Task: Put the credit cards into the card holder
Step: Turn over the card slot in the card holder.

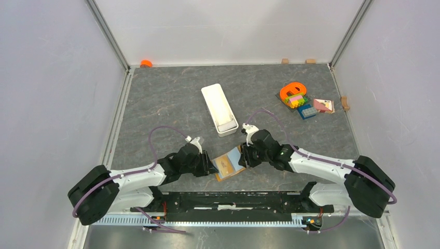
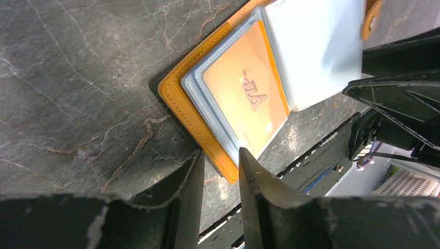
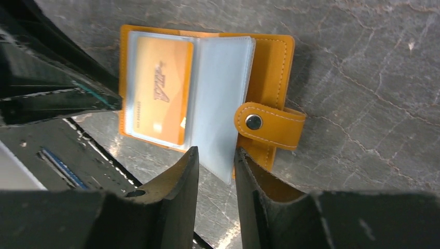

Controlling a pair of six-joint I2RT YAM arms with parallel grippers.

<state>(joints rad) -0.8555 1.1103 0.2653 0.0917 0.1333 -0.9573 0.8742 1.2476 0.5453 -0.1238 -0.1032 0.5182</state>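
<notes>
The card holder point(image 1: 228, 165) lies open on the table between both grippers, with an orange-tan cover and pale blue-grey sleeves. An orange credit card point(image 3: 161, 88) marked VIP sits inside one sleeve and also shows in the left wrist view point(image 2: 244, 98). The snap tab point(image 3: 270, 124) sticks out to the side. My left gripper point(image 2: 220, 152) is open, its tips straddling a corner of the holder's cover point(image 2: 228, 166). My right gripper point(image 3: 216, 150) is open too, with the corner of a loose sleeve page point(image 3: 225, 104) between its tips. From above, the left gripper point(image 1: 210, 165) and the right gripper point(image 1: 243, 157) flank the holder.
A long white tray point(image 1: 219, 109) stands behind the holder. Toy pieces sit at the back right: an orange ring point(image 1: 293, 91), a blue piece point(image 1: 307, 111) and a pink piece point(image 1: 323, 105). The black rail point(image 1: 233, 199) of the arm bases runs just in front of the holder.
</notes>
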